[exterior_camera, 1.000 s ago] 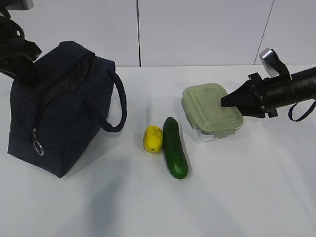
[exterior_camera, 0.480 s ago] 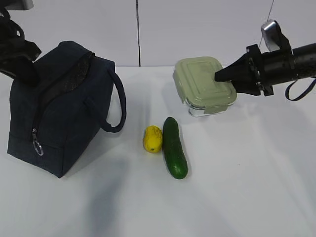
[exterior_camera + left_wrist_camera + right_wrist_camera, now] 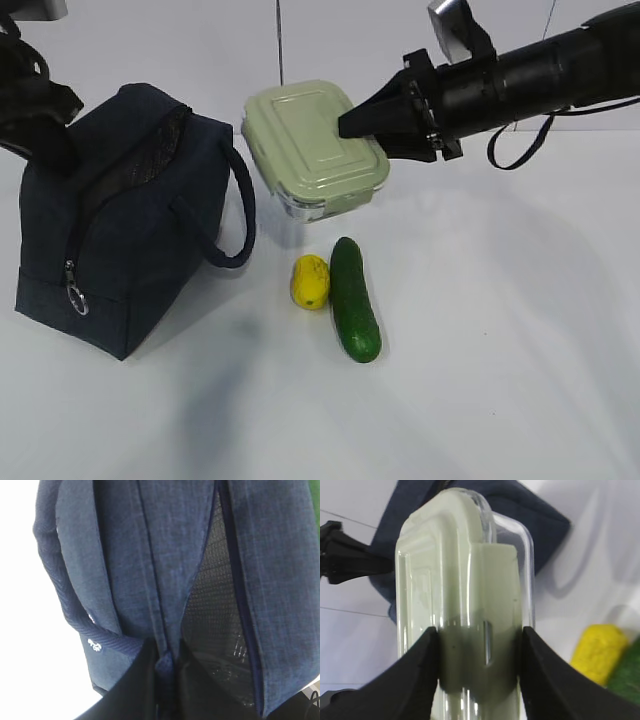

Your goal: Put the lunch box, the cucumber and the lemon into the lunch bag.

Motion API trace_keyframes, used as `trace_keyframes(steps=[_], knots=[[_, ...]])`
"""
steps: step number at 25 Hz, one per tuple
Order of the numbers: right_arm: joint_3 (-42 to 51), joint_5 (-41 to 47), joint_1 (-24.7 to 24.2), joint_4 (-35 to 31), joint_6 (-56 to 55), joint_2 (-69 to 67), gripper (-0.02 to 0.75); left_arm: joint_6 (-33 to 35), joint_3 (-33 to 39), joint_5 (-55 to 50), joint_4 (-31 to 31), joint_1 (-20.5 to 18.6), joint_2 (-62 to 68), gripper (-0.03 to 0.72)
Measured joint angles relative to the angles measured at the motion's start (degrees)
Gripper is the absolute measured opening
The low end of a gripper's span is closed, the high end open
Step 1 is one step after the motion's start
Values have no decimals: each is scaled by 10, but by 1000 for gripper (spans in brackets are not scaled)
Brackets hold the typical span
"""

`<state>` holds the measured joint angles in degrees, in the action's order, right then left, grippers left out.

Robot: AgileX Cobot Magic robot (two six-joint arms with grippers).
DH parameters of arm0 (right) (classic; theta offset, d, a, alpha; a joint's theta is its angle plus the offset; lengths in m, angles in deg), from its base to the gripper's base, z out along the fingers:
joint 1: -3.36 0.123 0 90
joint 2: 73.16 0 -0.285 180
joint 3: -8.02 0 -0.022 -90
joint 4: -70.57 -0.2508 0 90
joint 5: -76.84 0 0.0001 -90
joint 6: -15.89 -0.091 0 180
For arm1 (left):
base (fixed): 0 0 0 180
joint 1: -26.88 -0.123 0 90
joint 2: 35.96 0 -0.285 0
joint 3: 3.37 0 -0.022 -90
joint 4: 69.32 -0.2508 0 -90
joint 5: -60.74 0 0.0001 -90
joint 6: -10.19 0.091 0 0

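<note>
1. The lunch box (image 3: 314, 147) has gone up off the worktop (image 3: 500, 380) and moved left, near the lunch bag (image 3: 120, 220).
2. The right tool (image 3: 350, 125) squeezes its end.
3. The left tool (image 3: 167, 667) pinches the bag's edge.
4. The box could bump the narrow opening and slip out.

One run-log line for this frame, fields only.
right gripper: shut on lunch box, airborne beside lunch bag | left gripper: pinching bag opening edge | cucumber, lemon: on table

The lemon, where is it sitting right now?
In the exterior view the lemon lies mid-table, just left of the cucumber and right of the lunch bag.
</note>
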<state>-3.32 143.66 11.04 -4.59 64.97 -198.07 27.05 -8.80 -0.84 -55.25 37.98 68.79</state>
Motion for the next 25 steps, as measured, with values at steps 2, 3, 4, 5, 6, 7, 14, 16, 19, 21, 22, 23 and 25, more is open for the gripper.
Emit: trace_keyframes(steps=[2, 3, 4, 5, 6, 7, 14, 16, 19, 21, 22, 23, 25], knots=[[-5, 1, 12, -8, 0, 0, 358, 0, 0, 0, 0, 0, 0, 21], [-7, 1, 17, -14, 0, 0, 358, 0, 0, 0, 0, 0, 0, 21], [-7, 1, 22, -20, 0, 0, 358, 0, 0, 0, 0, 0, 0, 21], [-10, 1, 26, -25, -1, 0, 358, 0, 0, 0, 2, 0, 0, 21], [-11, 1, 31, -28, -1, 0, 358, 0, 0, 0, 6, 0, 0, 21], [-11, 1, 35, -29, -1, 0, 358, 0, 0, 0, 9, 3, 0, 21], [-13, 1, 55, -39, -1, -3, 358, 0, 0, 1, 15, 43, 0, 21], [-13, 1, 56, -43, -1, -12, 358, 0, 0, 1, 18, 47, 0, 21], [-14, 2, 56, -46, 0, -33, 358, 0, 0, 1, 21, 48, 0, 21], [-14, 2, 57, -46, 0, -46, 358, 0, 0, 1, 24, 48, 0, 21], [-14, 1, 57, -46, 0, -55, 358, 0, 0, 1, 26, 48, 0, 21], [-14, 0, 58, -46, 0, -61, 358, 0, 0, 1, 29, 48, 0, 21], [-14, 0, 60, -46, 0, -75, 358, 0, 0, 1, 39, 48, 0, 21]])
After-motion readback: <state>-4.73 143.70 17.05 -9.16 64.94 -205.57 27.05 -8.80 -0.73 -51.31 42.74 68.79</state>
